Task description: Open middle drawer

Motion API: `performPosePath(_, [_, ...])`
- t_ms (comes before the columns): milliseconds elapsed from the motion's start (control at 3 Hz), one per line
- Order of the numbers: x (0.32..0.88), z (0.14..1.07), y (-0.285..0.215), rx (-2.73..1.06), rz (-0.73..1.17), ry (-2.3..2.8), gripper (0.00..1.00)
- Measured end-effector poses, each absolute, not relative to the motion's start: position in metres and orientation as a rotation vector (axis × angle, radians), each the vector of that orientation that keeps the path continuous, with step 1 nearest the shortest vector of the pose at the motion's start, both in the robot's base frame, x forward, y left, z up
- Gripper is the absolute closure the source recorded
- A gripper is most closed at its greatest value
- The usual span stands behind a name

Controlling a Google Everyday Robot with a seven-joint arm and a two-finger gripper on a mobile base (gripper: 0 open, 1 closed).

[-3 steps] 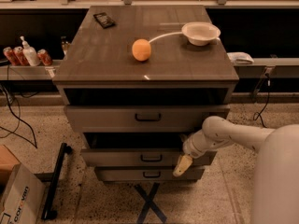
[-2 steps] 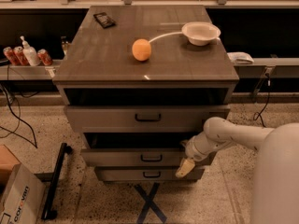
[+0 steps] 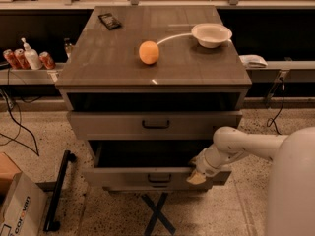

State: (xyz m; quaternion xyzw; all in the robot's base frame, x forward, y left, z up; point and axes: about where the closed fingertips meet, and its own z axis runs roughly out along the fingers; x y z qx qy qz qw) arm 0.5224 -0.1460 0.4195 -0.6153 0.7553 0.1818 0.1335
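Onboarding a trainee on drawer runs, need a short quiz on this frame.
1. True or false: the orange sits inside the bowl.
2. Where on the middle drawer front is the gripper? A: left end. B: right end. C: on the handle.
3. Fill in: the middle drawer is ____ (open/shut).
Key: 1 false, it lies beside the bowl; 2 B; 3 open.

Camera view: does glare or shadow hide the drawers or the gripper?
Camera view: warm, dim light; a small glint on the cabinet top; the inside of the middle drawer is black shadow, but its front is lit; the gripper, at that front's right end, is lit too.
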Motion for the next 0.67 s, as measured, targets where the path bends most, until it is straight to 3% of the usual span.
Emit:
performPosePath(333, [0.4945, 0.4183, -0.1398, -1.747, 0.579, 2.228, 0.61])
performPosePath(667, [0.4910, 0.4165, -0.1402, -1.752, 0.584, 2.229, 0.40])
